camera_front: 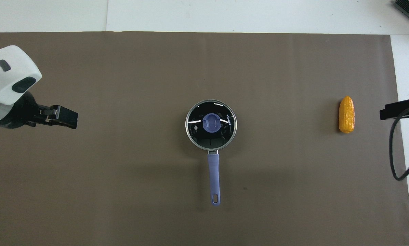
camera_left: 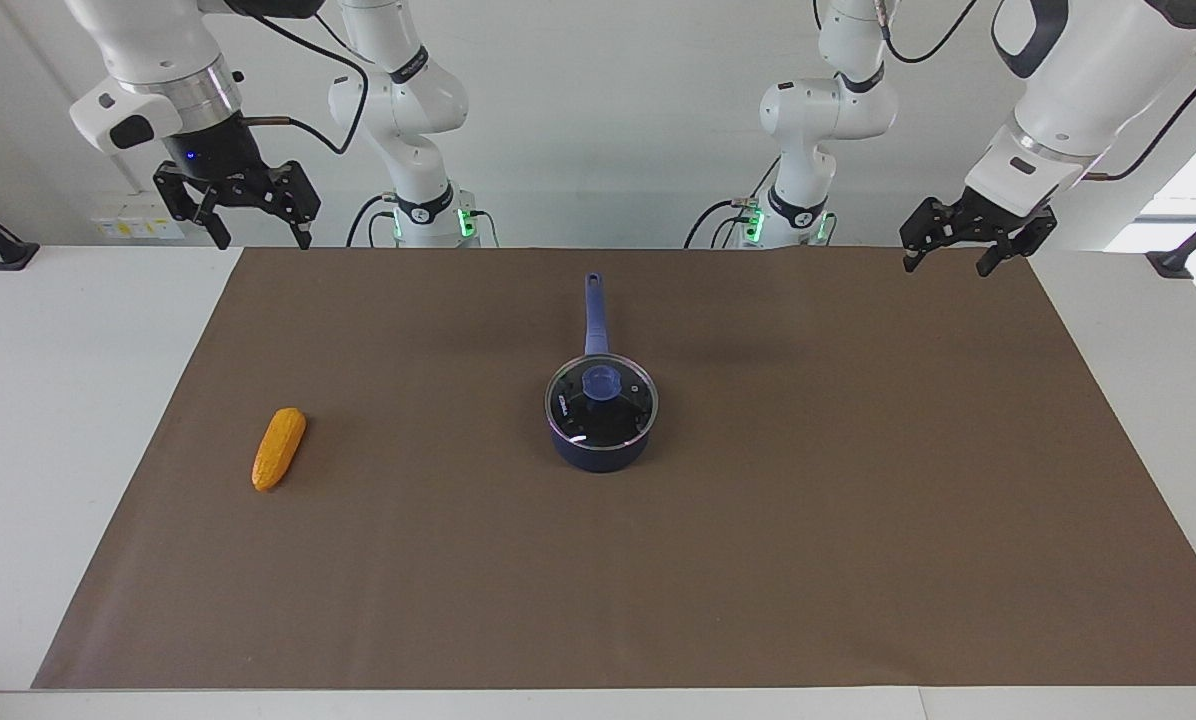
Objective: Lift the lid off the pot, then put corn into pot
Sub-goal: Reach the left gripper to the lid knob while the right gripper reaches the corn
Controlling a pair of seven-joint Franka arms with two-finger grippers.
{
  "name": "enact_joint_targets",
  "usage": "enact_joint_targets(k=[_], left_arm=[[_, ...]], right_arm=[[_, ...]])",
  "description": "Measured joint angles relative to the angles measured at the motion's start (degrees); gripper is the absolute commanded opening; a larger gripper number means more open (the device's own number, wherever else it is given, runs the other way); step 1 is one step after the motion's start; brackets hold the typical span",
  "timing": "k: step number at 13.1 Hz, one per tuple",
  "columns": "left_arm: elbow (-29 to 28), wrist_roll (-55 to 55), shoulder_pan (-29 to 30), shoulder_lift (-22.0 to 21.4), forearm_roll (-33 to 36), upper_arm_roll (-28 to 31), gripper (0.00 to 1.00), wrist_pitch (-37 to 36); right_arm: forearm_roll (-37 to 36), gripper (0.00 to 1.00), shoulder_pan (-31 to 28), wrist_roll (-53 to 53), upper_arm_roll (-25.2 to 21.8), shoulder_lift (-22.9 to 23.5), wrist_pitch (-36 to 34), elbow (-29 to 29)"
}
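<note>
I read the lid [camera_left: 601, 398] as rigid and breakable: clear glass in a thin metal rim, seated flat on the pot [camera_left: 599, 445], with a blue knob [camera_left: 601, 381] at its centre. The glass is likely slick, so I plan to take hold at the knob, fingers on either side of it, and lift straight up so the rim does not drag the pot. The pot looks light for its size and may slide on the mat [camera_left: 858, 520]; its handle [camera_left: 593, 312] points toward the robots' edge of the desk. The corn [camera_left: 278, 448] looks stiff and ridged, tapered at one end, and probably light; I would grasp it across its thick middle, where the ridges should give purchase. The pot with the lid stands at the middle of the mat. The corn lies near the mat's edge at the right arm's end of the desk, well apart from the pot. The left gripper [camera_left: 954, 252] hangs in the air over the middle of the mat's left arm's end, jaws wide and empty, well apart from the lid. The right gripper [camera_left: 256, 232] hangs over the middle of the mat's edge at the right arm's end, jaws wide and empty, just outboard of the corn. Nothing is touched yet.
</note>
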Motion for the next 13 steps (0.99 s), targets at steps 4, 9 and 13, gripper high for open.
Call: enact_joint_targets(k=[4, 9, 13], left_arm=[[-0.7, -6.1, -4.9, 0.7, 0.0, -0.2, 1.00, 3.5], [-1.2, -12.4, -10.1, 2.4, 0.0, -0.2, 1.00, 8.0], [-1.5, -17.9, -16.3, 5.0, 0.0, -0.2, 1.00, 11.9]], right_arm=[[0.0, 1.00, 0.0, 0.0, -0.2, 0.0, -0.1, 0.0], [-0.1, 1.00, -0.6, 0.0, -0.8, 0.2, 4.7, -5.5], [-0.1, 1.00, -1.6, 0.0, -0.9, 2.6, 13.3, -11.9]])
